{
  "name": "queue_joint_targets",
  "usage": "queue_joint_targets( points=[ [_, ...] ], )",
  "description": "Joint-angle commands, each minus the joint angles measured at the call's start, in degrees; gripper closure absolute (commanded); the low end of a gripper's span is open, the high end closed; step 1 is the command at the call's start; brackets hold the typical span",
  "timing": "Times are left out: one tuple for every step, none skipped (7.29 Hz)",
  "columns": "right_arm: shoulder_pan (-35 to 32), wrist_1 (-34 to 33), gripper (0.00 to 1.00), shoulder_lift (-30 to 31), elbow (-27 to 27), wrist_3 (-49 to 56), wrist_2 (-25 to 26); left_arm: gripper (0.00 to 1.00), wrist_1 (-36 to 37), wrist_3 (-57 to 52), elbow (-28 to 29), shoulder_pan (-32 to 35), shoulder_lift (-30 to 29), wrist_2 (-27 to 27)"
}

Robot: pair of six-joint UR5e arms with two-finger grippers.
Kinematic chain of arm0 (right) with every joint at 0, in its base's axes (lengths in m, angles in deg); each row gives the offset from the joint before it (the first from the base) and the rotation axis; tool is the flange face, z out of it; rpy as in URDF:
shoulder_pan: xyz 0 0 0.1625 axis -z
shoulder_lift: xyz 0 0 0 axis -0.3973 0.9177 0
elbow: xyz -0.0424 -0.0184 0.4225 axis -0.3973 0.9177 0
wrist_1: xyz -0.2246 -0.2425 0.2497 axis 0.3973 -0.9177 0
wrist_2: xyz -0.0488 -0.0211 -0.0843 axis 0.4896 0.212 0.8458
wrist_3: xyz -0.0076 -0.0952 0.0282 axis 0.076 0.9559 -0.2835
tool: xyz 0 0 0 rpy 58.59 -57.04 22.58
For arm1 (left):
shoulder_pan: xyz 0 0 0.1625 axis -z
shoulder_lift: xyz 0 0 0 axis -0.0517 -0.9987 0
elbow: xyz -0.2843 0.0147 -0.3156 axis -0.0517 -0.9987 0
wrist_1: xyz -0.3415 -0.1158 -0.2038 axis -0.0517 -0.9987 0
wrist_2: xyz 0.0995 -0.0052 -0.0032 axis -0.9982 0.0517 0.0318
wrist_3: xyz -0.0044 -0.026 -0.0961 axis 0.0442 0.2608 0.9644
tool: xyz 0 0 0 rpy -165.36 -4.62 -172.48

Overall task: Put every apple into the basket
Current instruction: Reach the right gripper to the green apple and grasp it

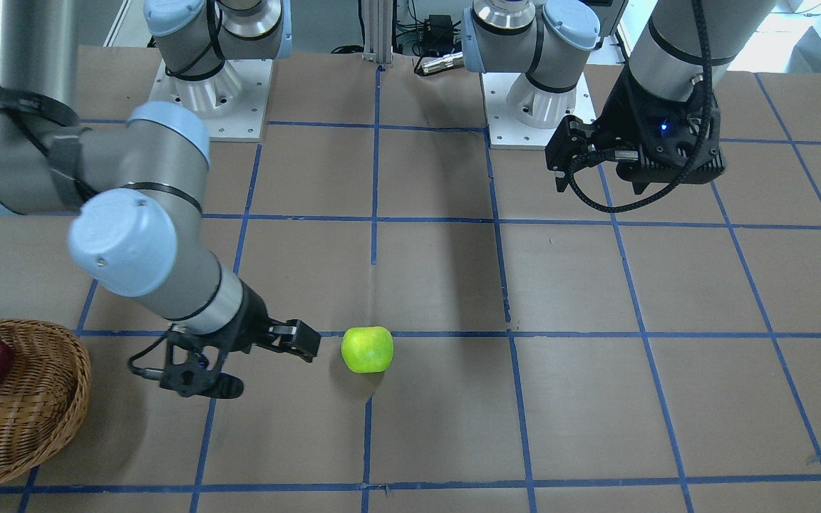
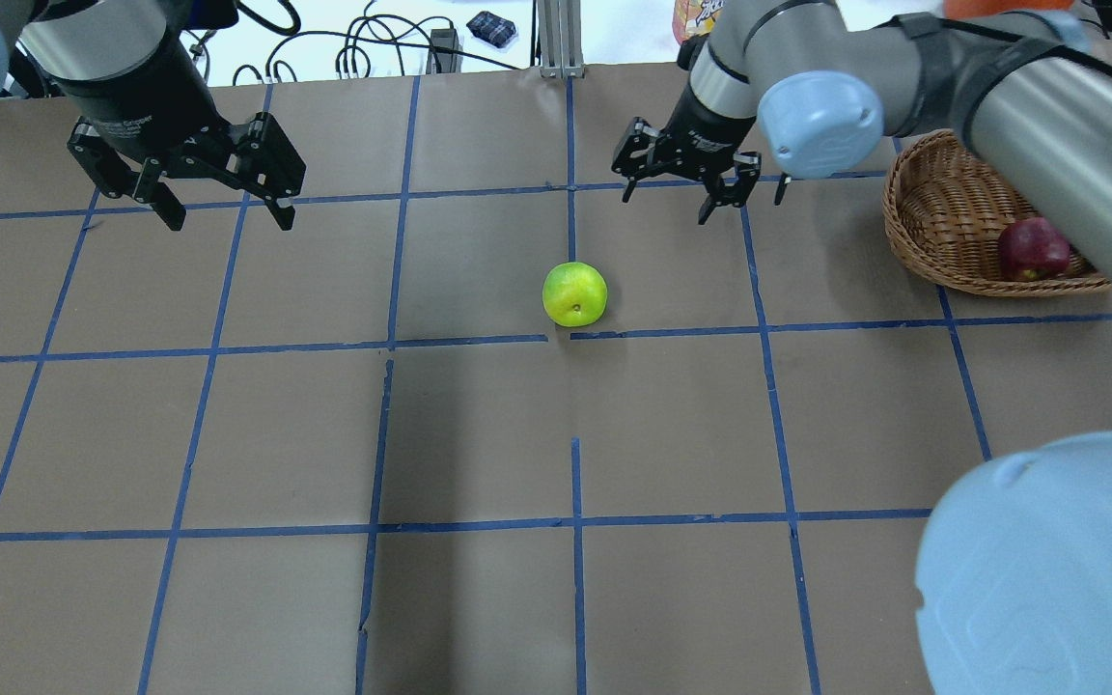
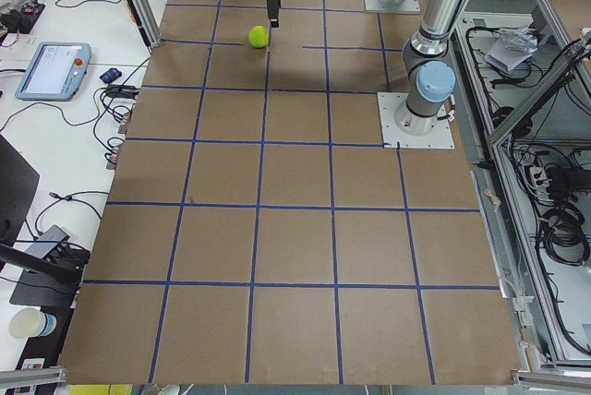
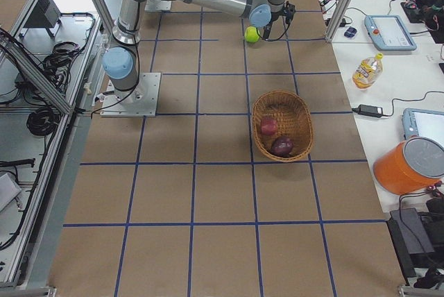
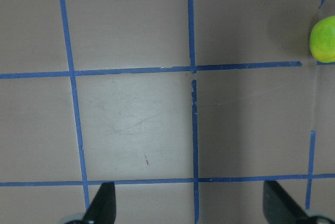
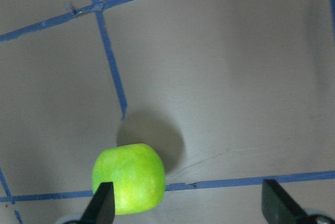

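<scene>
The bright green apple (image 2: 574, 293) lies on the brown table near the middle; it also shows in the front view (image 1: 367, 349). My right gripper (image 2: 667, 205) is open and empty, hanging just beyond the apple. In the right wrist view the apple (image 6: 129, 178) sits by one fingertip (image 6: 103, 203), untouched. The wicker basket (image 4: 298, 113) stands at the right and holds the red apple (image 4: 268, 125) and the maroon apple (image 4: 282, 146). My left gripper (image 2: 228, 217) is open and empty, far left of the green apple (image 5: 323, 38).
Blue tape lines grid the table. The two arm bases (image 1: 211, 92) (image 1: 532, 100) stand at the robot's edge. Off the table beside the basket are an orange bucket (image 4: 409, 165), a bottle (image 4: 366, 69) and a tablet (image 4: 392, 31).
</scene>
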State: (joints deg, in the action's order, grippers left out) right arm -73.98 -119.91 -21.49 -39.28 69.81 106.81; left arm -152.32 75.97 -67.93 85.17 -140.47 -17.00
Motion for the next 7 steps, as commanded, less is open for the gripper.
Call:
queue_joint_targets(
  points=[
    [-3.7,-3.4,0.00,-2.6,-0.4,-2.1,0.8,0.00,1.9,3.4,-1.4,0.1,0.5,0.0],
    [-5.5,-3.8,0.00,-3.6,-0.3,-3.2,2.1,0.00,2.4,3.7,-1.4,0.1,0.4,0.1],
    [-6.8,-3.8,0.00,-4.9,-0.4,-4.4,4.5,0.00,2.5,3.6,-1.4,0.1,0.5,0.1],
    [-8.2,-3.9,0.00,-6.0,0.2,-6.4,5.6,0.00,2.5,3.6,-1.4,0.1,0.6,0.1],
    [-9.2,-3.8,0.00,-6.1,-0.3,-6.9,5.8,0.00,2.6,3.5,-1.4,0.1,0.7,0.1],
    [-9.3,-3.8,0.00,-6.1,-0.4,-6.9,5.7,0.00,2.6,3.4,-1.4,0.1,0.7,0.1],
    [-9.4,-3.7,0.00,-6.1,-0.4,-6.9,5.7,0.00,2.6,3.4,-1.4,0.1,0.7,0.1]
  ],
)
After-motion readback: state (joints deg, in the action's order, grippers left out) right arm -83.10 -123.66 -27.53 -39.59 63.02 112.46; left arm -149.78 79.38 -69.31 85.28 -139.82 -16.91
